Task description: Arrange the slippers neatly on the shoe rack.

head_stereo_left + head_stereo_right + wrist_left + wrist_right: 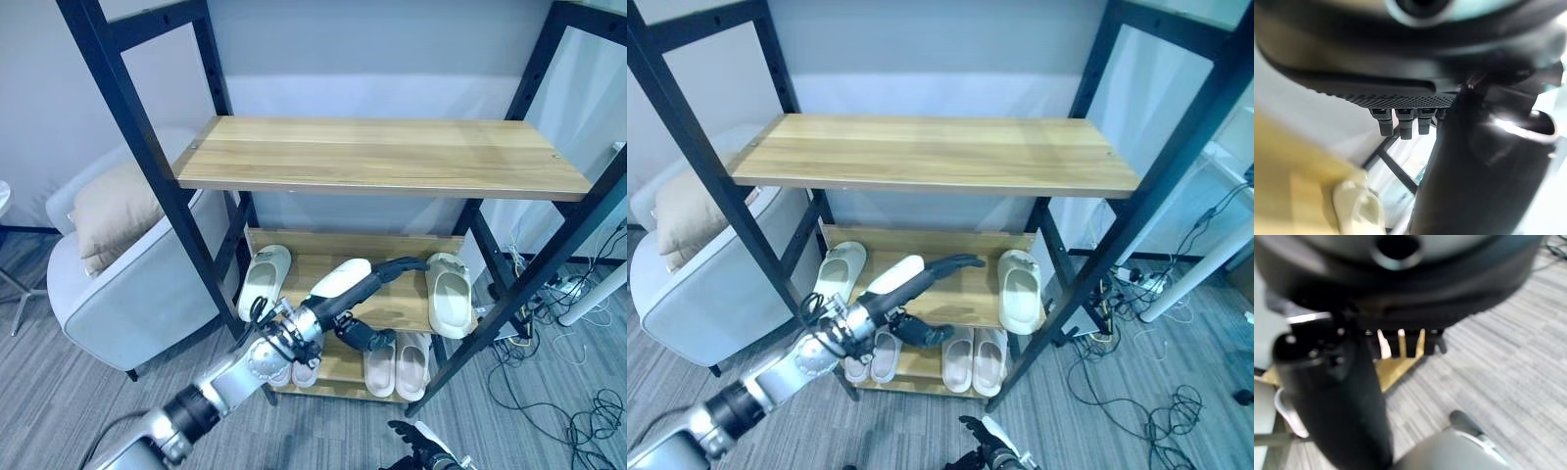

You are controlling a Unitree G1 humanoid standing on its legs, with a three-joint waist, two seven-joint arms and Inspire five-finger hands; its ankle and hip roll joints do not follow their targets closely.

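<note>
Left hand (377, 279) reached into shoe rack (382, 157), fingers straight, holding nothing.
Eye views: left arm stretched over middle shelf between two pale slippers (265, 279) (449, 292); two more pairs (397, 364) below; right hand (421, 443) hung low near floor. Left wrist view: fingers (1400, 125) extended, slipper beyond. Right wrist view: fingers slightly curled, empty.

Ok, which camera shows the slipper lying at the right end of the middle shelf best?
The left eye view: the right-end slipper lies whole on the middle shelf, just past the left hand. The right eye view shows it equally whole. The left wrist view catches a blurred pale slipper, likely it.
</note>
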